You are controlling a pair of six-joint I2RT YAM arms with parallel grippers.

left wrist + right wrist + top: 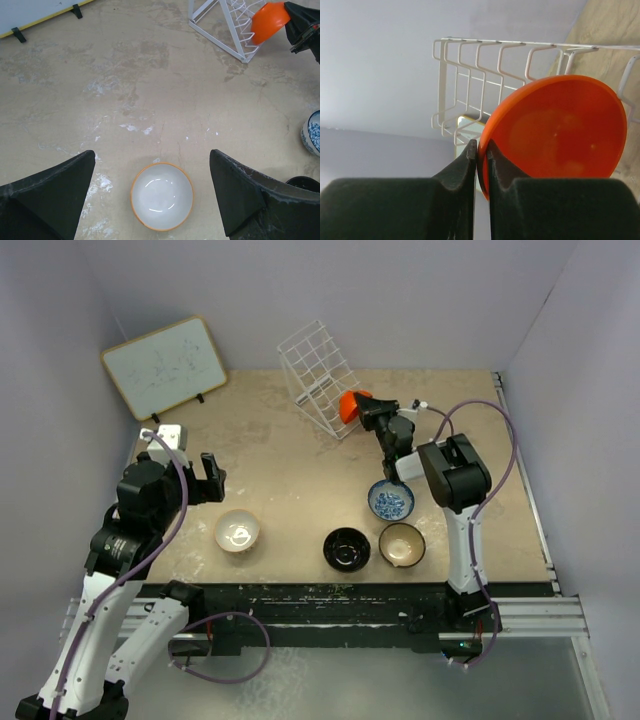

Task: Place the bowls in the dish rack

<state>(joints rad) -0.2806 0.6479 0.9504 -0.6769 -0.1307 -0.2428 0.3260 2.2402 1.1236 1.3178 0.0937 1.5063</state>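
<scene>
My right gripper (366, 408) is shut on the rim of the orange-red bowl (349, 405), holding it on edge against the right end of the white wire dish rack (315, 370). In the right wrist view the bowl (560, 130) is right of centre with the rack (470, 75) behind it. The cream-white bowl (237, 531) sits on the table, and my left gripper (210, 478) hangs open above it; the left wrist view shows that bowl (161, 196) between my spread fingers. The black bowl (346, 548), the brown bowl (401, 544) and the blue-and-white bowl (391, 501) stand at front right.
A wood-framed whiteboard (165, 365) leans at the back left. The rack stands tilted at the back centre. White walls enclose the table on three sides. The right arm reaches past the blue-and-white bowl.
</scene>
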